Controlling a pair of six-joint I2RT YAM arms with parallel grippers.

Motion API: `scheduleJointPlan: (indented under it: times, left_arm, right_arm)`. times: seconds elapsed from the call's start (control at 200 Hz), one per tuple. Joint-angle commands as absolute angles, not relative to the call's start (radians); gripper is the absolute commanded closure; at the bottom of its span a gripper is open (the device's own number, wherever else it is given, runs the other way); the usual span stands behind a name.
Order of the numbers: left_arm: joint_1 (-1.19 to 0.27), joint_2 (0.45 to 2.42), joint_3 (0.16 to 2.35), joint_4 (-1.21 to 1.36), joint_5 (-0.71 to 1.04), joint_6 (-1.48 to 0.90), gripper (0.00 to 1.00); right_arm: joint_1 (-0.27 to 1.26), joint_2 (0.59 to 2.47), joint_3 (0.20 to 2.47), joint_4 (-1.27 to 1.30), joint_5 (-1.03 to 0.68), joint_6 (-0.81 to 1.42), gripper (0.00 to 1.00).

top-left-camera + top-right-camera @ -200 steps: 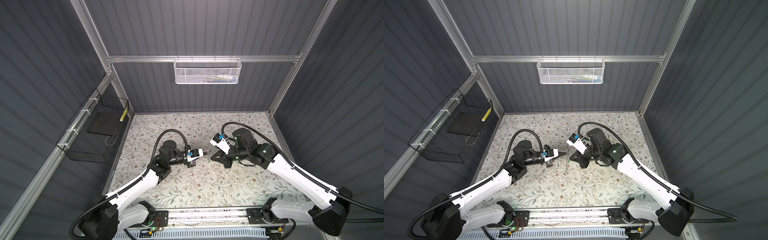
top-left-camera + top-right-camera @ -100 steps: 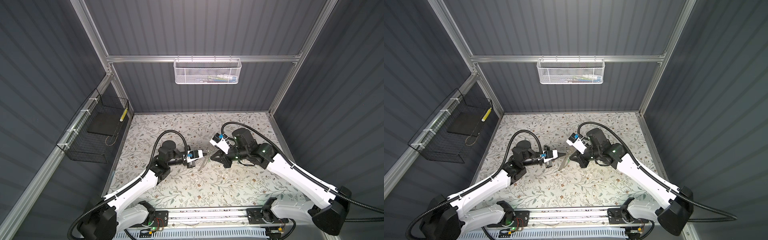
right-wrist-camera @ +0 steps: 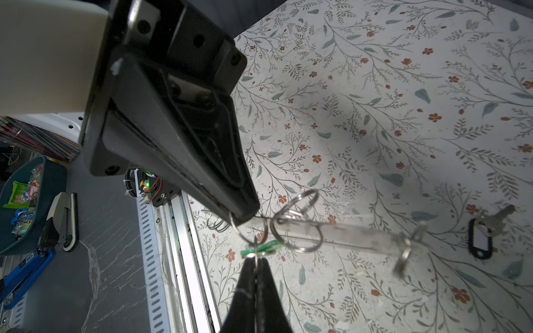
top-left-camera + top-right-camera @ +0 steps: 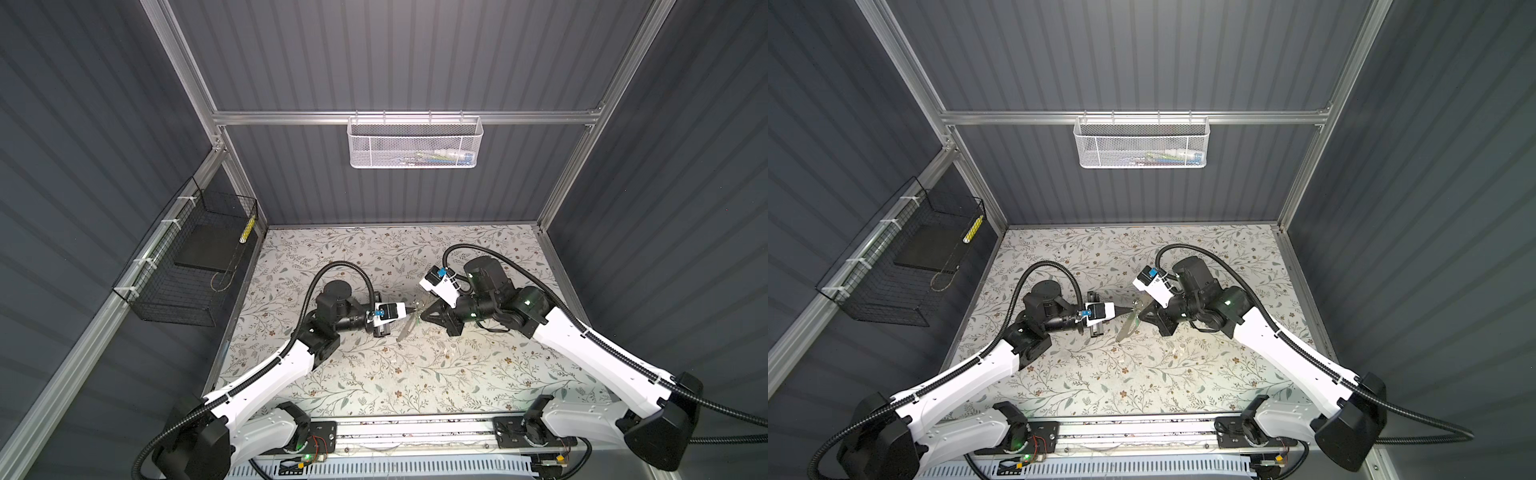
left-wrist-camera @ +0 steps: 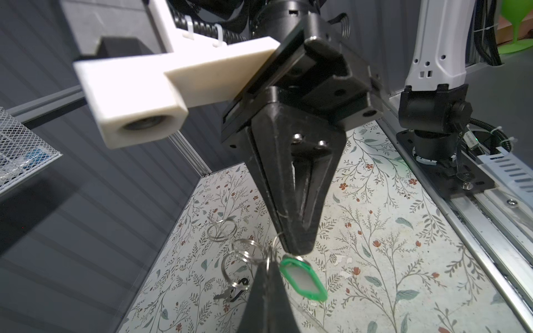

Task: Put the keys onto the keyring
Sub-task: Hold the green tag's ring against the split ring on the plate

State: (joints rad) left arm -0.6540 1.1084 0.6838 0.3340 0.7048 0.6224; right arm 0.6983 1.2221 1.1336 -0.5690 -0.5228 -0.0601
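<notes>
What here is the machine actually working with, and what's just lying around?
Part of the job:
- keyring with green tag, pinched by left fingers and right fingers
- key on a dark tag, lying on the table

Just lying about:
- white mesh basket on the back wall
- black wire basket on the side wall

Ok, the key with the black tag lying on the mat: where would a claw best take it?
Best by the black tag, likely, not the key. Both lie flat on the mat, so come straight down from above and close across the tag's narrow width: its long sides run parallel, and its plastic frame seems to stand higher than the thin key.
</notes>
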Motion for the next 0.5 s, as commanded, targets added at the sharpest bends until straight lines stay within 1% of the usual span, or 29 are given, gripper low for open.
scheduleJointPlan:
  times: [0.0,0.275,0.495]
  left_arm:
    - [-0.660,1.086,0.715,0.333,0.743,0.641,1.00]
    - [-0.661,1.084,0.719,0.342,0.760,0.629,1.00]
    - [-0.661,1.099,0.702,0.427,0.762,0.532,1.00]
  right_arm:
    - [0.686,1.233,1.152,-0.565,-0.539,-0.039,1.00]
    - [0.668,1.254,1.165,-0.583,-0.578,-0.031,1.00]
    - [0.663,1.267,1.166,-0.600,-0.613,-0.059,1.00]
